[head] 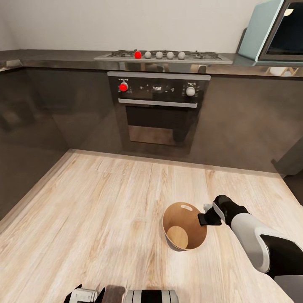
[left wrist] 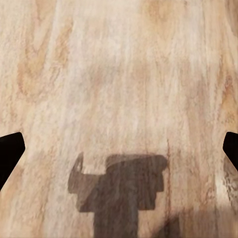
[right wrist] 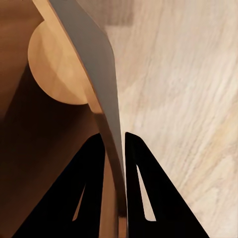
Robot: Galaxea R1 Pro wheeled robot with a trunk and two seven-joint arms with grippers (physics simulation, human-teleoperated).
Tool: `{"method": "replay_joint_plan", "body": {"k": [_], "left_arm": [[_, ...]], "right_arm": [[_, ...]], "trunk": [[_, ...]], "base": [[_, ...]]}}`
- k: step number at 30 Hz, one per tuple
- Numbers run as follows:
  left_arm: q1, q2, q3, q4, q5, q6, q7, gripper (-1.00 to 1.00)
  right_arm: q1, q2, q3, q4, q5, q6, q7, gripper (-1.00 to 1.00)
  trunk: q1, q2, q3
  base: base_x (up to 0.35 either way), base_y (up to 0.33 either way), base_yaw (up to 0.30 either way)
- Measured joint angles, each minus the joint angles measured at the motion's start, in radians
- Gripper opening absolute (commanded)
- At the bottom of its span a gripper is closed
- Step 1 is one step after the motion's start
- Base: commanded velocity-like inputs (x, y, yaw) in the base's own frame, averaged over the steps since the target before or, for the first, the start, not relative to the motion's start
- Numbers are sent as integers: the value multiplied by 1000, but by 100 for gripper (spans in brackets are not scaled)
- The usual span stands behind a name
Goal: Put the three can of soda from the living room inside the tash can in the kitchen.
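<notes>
The trash can (head: 190, 230) stands upright on the pale wood kitchen floor, pale grey outside and orange-brown inside, and its round bottom is bare. My right gripper (head: 207, 219) is shut on the bin's right rim. In the right wrist view its two black fingers (right wrist: 89, 178) pinch the thin wall (right wrist: 89, 54), one inside and one outside. My left gripper (head: 84, 295) hangs low near the robot's base, open over bare floor, with its fingertips (left wrist: 9, 151) far apart in the left wrist view. The soda cans are out of view.
Dark grey cabinets (head: 54, 109) run along the far side and the left. A black oven (head: 158, 109) sits under a steel hob (head: 164, 55), and a microwave (head: 280, 31) stands on the counter at the far right. Open wood floor (head: 105, 202) lies left of the bin.
</notes>
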Motion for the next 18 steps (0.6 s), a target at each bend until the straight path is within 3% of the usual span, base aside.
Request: {"method": "replay_joint_plan", "body": {"k": [11,18], "left_arm": [[1,0,0,-1,1,0,0,100],[-1,0,0,0,0,30,1,100]], "right_arm": [[0,0,-1,0,1,-1,-1,-100],[17,-2,14,-2,31,-10,-10,-100]], "trunk": [[0,0,0],[-3,2,27]], "base": [[0,0,0],[0,0,0]]}}
